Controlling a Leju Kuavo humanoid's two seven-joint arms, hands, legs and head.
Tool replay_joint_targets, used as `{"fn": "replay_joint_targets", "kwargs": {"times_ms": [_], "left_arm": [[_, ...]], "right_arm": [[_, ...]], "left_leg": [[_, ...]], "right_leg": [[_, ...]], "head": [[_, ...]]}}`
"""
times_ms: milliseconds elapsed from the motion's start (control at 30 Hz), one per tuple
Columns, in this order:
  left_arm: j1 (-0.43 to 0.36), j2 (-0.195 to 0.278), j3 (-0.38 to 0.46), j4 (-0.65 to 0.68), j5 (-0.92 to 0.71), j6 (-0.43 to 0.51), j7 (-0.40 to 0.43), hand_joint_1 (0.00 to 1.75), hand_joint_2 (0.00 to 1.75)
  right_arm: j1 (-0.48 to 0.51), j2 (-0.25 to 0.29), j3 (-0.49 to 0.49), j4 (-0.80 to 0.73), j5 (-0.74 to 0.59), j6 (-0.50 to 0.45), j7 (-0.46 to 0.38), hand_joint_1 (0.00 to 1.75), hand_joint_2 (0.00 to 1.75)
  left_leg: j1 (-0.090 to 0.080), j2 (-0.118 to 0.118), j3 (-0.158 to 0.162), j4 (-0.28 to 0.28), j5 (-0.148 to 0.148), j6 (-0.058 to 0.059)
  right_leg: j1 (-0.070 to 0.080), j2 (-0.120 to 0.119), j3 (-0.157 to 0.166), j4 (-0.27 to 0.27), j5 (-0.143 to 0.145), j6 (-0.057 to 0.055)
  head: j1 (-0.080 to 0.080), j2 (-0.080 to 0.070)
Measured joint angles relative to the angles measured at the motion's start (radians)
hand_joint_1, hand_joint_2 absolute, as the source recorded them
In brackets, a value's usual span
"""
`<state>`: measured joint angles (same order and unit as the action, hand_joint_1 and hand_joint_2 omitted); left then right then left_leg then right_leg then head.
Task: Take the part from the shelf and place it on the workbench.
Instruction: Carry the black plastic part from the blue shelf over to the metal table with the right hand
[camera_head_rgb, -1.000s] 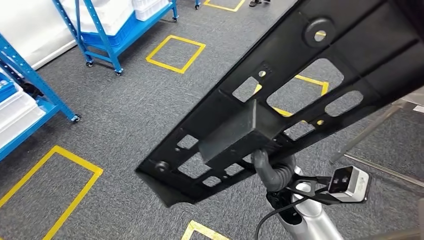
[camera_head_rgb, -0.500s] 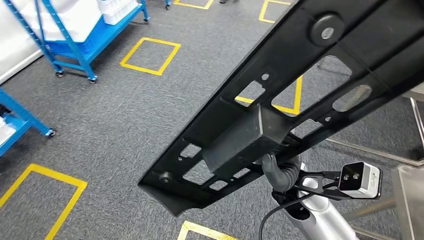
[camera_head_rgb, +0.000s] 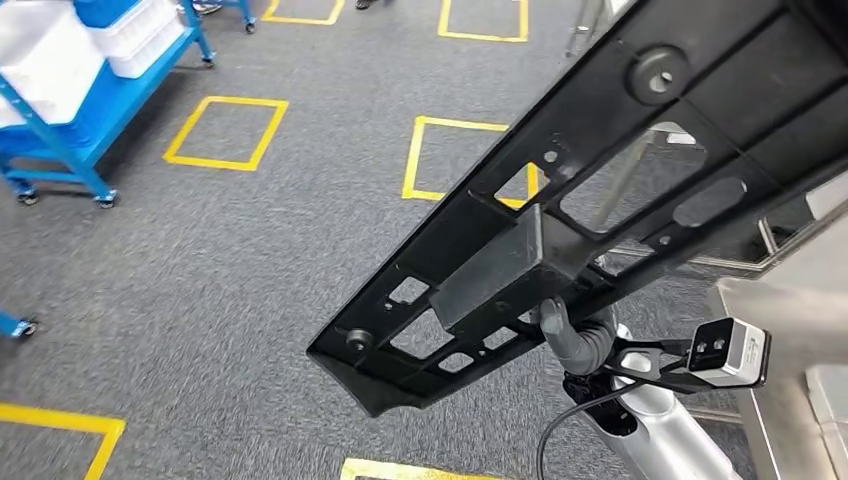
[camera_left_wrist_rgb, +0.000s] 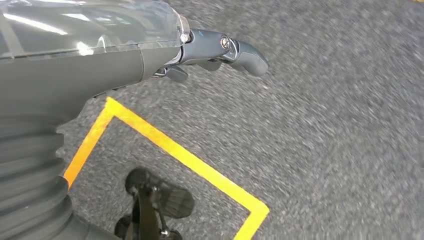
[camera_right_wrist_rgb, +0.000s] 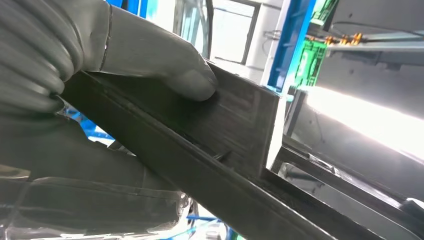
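The part (camera_head_rgb: 600, 170) is a long black plastic panel with cut-outs and a box-shaped block on its underside, and it slants across the head view from lower middle to upper right. My right hand (camera_head_rgb: 575, 340) grips it from below at the block. In the right wrist view the thumb (camera_right_wrist_rgb: 150, 55) presses on the part's (camera_right_wrist_rgb: 235, 130) flat black face. The workbench (camera_head_rgb: 790, 310), a pale metal surface, shows at the right edge just beyond the part. My left hand (camera_left_wrist_rgb: 215, 50) hangs over the carpet, holding nothing, with its fingers loosely extended.
A blue wheeled shelf (camera_head_rgb: 60, 110) with white bins stands at the far left. Grey carpet carries yellow taped squares (camera_head_rgb: 225, 130). A metal frame (camera_head_rgb: 640, 170) shows through the part's cut-outs at the right.
The whole picture has shifted left, so the camera has turned right. The blue shelves slid partly out of view and more of the workbench came in at the right. My right hand still holds the part.
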<state>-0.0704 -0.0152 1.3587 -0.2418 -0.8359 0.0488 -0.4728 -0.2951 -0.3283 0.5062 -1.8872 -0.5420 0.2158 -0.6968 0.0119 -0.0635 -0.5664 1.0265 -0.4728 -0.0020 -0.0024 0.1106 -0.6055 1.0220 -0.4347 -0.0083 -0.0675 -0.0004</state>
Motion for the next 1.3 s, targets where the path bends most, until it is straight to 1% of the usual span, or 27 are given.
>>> {"fn": "replay_joint_targets", "kwargs": {"times_ms": [67, 100, 167, 200, 233, 267, 300, 333, 367, 433, 500, 533, 600, 667, 733, 767, 800, 833, 867, 900, 967, 1033, 1100, 1133, 1200, 1267, 1300], "left_arm": [[-0.002, 0.0, 0.0, 0.0, 0.0, 0.0, 0.0, 0.0, 1.75], [-0.005, 0.0, 0.0, 0.0, 0.0, 0.0, 0.0, 0.0, 1.75], [-0.008, -0.001, 0.0, 0.0, 0.0, 0.0, -0.001, 0.0, 1.75], [-0.006, -0.001, 0.0, 0.0, 0.0, 0.0, -0.001, 0.0, 1.75], [-0.004, -0.001, 0.0, 0.0, 0.0, 0.0, -0.001, 0.0, 1.75], [-0.002, -0.001, 0.0, 0.0, 0.0, 0.0, -0.001, 0.0, 1.75], [0.0, -0.001, 0.001, 0.0, 0.0, 0.0, -0.001, 0.0, 1.75], [0.0, -0.001, 0.001, 0.0, 0.0, 0.001, -0.001, 0.0, 1.75], [-0.001, -0.001, 0.001, 0.0, 0.0, 0.002, -0.001, 0.0, 1.75], [-0.002, -0.002, 0.001, 0.0, 0.001, 0.005, -0.002, 0.0, 1.75], [-0.001, -0.003, 0.002, 0.0, 0.001, 0.005, -0.005, 0.0, 1.75], [0.0, -0.003, 0.003, 0.0, 0.0, 0.002, -0.007, 0.0, 1.75], [-0.002, -0.002, 0.003, 0.0, -0.006, -0.01, -0.009, 0.0, 1.75], [-0.006, 0.0, 0.003, 0.0, -0.014, -0.024, -0.011, 0.0, 1.75], [-0.007, 0.004, 0.003, 0.0, -0.02, -0.029, -0.012, 0.0, 1.75], [-0.006, 0.007, 0.003, 0.0, -0.026, -0.029, -0.01, 0.0, 1.75], [-0.004, 0.01, 0.002, 0.0, -0.032, -0.027, -0.007, 0.0, 1.75], [-0.004, 0.014, 0.0, 0.0, -0.039, -0.025, -0.005, 0.0, 1.75], [-0.004, 0.018, -0.002, 0.0, -0.045, -0.025, -0.004, 0.0, 1.75], [-0.006, 0.023, -0.005, 0.0, -0.049, -0.027, -0.005, 0.0, 1.75], [-0.009, 0.03, -0.008, 0.0, -0.051, -0.034, -0.016, 0.0, 1.75], [-0.011, 0.033, -0.009, 0.0, -0.05, -0.042, -0.034, 0.0, 1.75], [-0.01, 0.033, -0.01, 0.0, -0.053, -0.049, -0.049, 0.0, 1.75], [-0.01, 0.034, -0.011, 0.0, -0.054, -0.052, -0.054, 0.0, 1.75], [-0.012, 0.035, -0.011, 0.0, -0.056, -0.056, -0.058, 0.0, 1.75], [-0.009, 0.037, -0.011, 0.0, -0.057, -0.056, -0.059, 0.0, 1.75], [-0.007, 0.037, -0.011, 0.0, -0.057, -0.055, -0.059, 0.0, 1.75]], "right_arm": [[0.002, -0.003, -0.001, 0.002, -0.001, 0.0, -0.001, 1.75, 1.75], [0.004, -0.006, -0.002, 0.002, -0.001, 0.0, -0.001, 1.75, 1.75], [0.003, -0.011, -0.006, 0.002, -0.001, 0.0, -0.002, 1.75, 1.75], [0.003, -0.013, -0.007, 0.002, 0.0, 0.0, -0.002, 1.75, 1.75], [0.004, -0.014, -0.007, 0.003, 0.0, 0.0, -0.001, 1.75, 1.75], [0.005, -0.015, -0.007, 0.004, 0.0, 0.0, -0.001, 1.75, 1.75], [0.007, -0.015, -0.007, 0.006, 0.0, 0.0, -0.001, 1.75, 1.75], [0.008, -0.015, -0.008, 0.007, 0.0, -0.001, -0.001, 1.75, 1.75], [0.011, -0.015, -0.009, 0.008, 0.001, 0.0, -0.001, 1.75, 1.75], [0.027, -0.011, -0.021, 0.009, 0.019, 0.014, -0.001, 1.75, 1.75], [0.064, 0.011, -0.051, 0.005, 0.067, 0.048, -0.002, 1.75, 1.75], [0.086, 0.029, -0.066, 0.0, 0.098, 0.062, -0.002, 1.75, 1.75], [0.122, 0.071, -0.083, -0.018, 0.15, 0.063, -0.001, 1.75, 1.75], [0.141, 0.11, -0.088, -0.042, 0.18, 0.053, 0.0, 1.75, 1.75], [0.152, 0.142, -0.099, -0.058, 0.192, 0.049, 0.002, 1.75, 1.75], [0.157, 0.157, -0.106, -0.061, 0.196, 0.049, 0.004, 1.75, 1.75], [0.161, 0.171, -0.115, -0.063, 0.197, 0.05, 0.007, 1.75, 1.75], [0.163, 0.184, -0.125, -0.064, 0.198, 0.05, 0.01, 1.75, 1.75], [0.164, 0.196, -0.135, -0.066, 0.198, 0.051, 0.014, 1.75, 1.75], [0.165, 0.206, -0.146, -0.068, 0.2, 0.052, 0.017, 1.75, 1.75], [0.175, 0.225, -0.163, -0.084, 0.21, 0.055, 0.014, 1.75, 1.75], [0.201, 0.24, -0.182, -0.113, 0.226, 0.055, 0.006, 1.75, 1.75], [0.235, 0.249, -0.212, -0.148, 0.233, 0.053, 0.001, 1.75, 1.75], [0.253, 0.251, -0.231, -0.165, 0.234, 0.054, -0.001, 1.75, 1.75], [0.282, 0.252, -0.27, -0.196, 0.231, 0.055, -0.002, 1.75, 1.75], [0.3, 0.253, -0.298, -0.215, 0.229, 0.057, -0.002, 1.75, 1.75], [0.307, 0.253, -0.308, -0.22, 0.228, 0.057, -0.002, 1.75, 1.75]], "left_leg": [[-0.003, 0.009, 0.005, -0.007, 0.0, 0.009], [-0.002, 0.019, 0.007, -0.013, 0.004, 0.016], [0.0, 0.04, 0.012, -0.026, 0.012, 0.028], [-0.002, 0.052, 0.013, -0.029, 0.014, 0.032], [-0.004, 0.063, 0.013, -0.029, 0.013, 0.035], [-0.006, 0.075, 0.013, -0.029, 0.012, 0.036], [-0.007, 0.087, 0.013, -0.029, 0.011, 0.036], [-0.007, 0.099, 0.014, -0.029, 0.009, 0.035], [-0.007, 0.111, 0.016, -0.028, 0.007, 0.033], [-0.009, 0.128, 0.022, -0.028, 0.001, 0.028], [-0.012, 0.14, 0.028, -0.027, -0.005, 0.018], [-0.013, 0.148, 0.03, -0.026, -0.008, 0.013], [-0.011, 0.161, 0.034, -0.025, -0.015, 0.001], [-0.007, 0.134, 0.024, 0.01, -0.042, -0.009], [-0.004, 0.09, -0.03, 0.129, -0.106, -0.014], [-0.003, 0.078, -0.067, 0.207, -0.14, -0.016], [-0.003, 0.074, -0.099, 0.268, -0.159, -0.017], [-0.003, 0.072, -0.116, 0.295, -0.158, -0.017], [-0.002, 0.071, -0.113, 0.281, -0.136, -0.017], [-0.002, 0.068, -0.092, 0.229, -0.099, -0.015], [0.001, 0.033, -0.026, 0.079, -0.028, -0.011], [0.001, 0.004, 0.009, 0.002, -0.004, -0.005], [-0.002, 0.014, 0.011, -0.003, -0.002, 0.004], [-0.001, 0.022, 0.012, -0.007, 0.001, 0.011], [0.0, 0.043, 0.013, -0.016, 0.007, 0.024], [-0.003, 0.067, 0.013, -0.019, 0.008, 0.031], [-0.004, 0.081, 0.013, -0.019, 0.007, 0.032]], "right_leg": [[-0.003, 0.019, -0.005, -0.003, 0.005, 0.014], [-0.003, 0.013, -0.007, -0.001, 0.002, 0.02], [0.001, -0.035, -0.029, 0.046, -0.029, 0.029], [0.001, -0.068, -0.055, 0.102, -0.061, 0.032], [0.0, -0.089, -0.087, 0.168, -0.094, 0.035], [-0.003, -0.099, -0.119, 0.233, -0.119, 0.038], [-0.005, -0.103, -0.138, 0.271, -0.127, 0.04], [-0.007, -0.106, -0.137, 0.268, -0.114, 0.042], [-0.008, -0.112, -0.115, 0.227, -0.085, 0.042], [-0.005, -0.146, -0.038, 0.085, -0.025, 0.037], [0.004, -0.17, 0.007, 0.0, -0.004, 0.024], [0.008, -0.17, 0.01, -0.009, -0.006, 0.017], [0.006, -0.148, 0.009, -0.012, -0.004, 0.005], [0.001, -0.127, 0.012, -0.017, -0.002, -0.007], [0.0, -0.108, 0.014, -0.018, -0.002, -0.017], [0.001, -0.097, 0.014, -0.018, -0.002, -0.02], [0.001, -0.084, 0.014, -0.017, -0.002, -0.021], [0.002, -0.071, 0.014, -0.016, -0.002, -0.022], [0.002, -0.057, 0.015, -0.014, -0.002, -0.021], [0.002, -0.045, 0.015, -0.011, -0.003, -0.02], [0.001, -0.023, 0.014, -0.003, -0.007, -0.014], [0.0, -0.006, 0.008, 0.003, -0.008, -0.003], [-0.001, 0.008, 0.003, 0.002, -0.005, 0.009], [-0.001, 0.001, 0.001, 0.005, -0.007, 0.014], [0.001, -0.045, -0.021, 0.05, -0.039, 0.022], [0.0, -0.091, -0.076, 0.166, -0.103, 0.027], [-0.002, -0.098, -0.107, 0.23, -0.128, 0.029]], "head": [[0.0, 0.0], [0.0, 0.0], [0.0, 0.0], [0.0, 0.0], [0.0, 0.0], [0.0, 0.0], [0.0, 0.0], [0.0, 0.0], [0.0, 0.0], [0.0, 0.0], [0.0, 0.0], [0.0, 0.0], [0.0, 0.0], [0.0, 0.0], [0.0, 0.0], [0.0, 0.0], [0.0, 0.0], [0.0, 0.0], [0.0, 0.0], [0.0, 0.0], [0.0, 0.0], [0.0, 0.0], [0.0, 0.0], [0.0, 0.0], [0.0, 0.0], [0.0, 0.0], [0.0, 0.0]]}}
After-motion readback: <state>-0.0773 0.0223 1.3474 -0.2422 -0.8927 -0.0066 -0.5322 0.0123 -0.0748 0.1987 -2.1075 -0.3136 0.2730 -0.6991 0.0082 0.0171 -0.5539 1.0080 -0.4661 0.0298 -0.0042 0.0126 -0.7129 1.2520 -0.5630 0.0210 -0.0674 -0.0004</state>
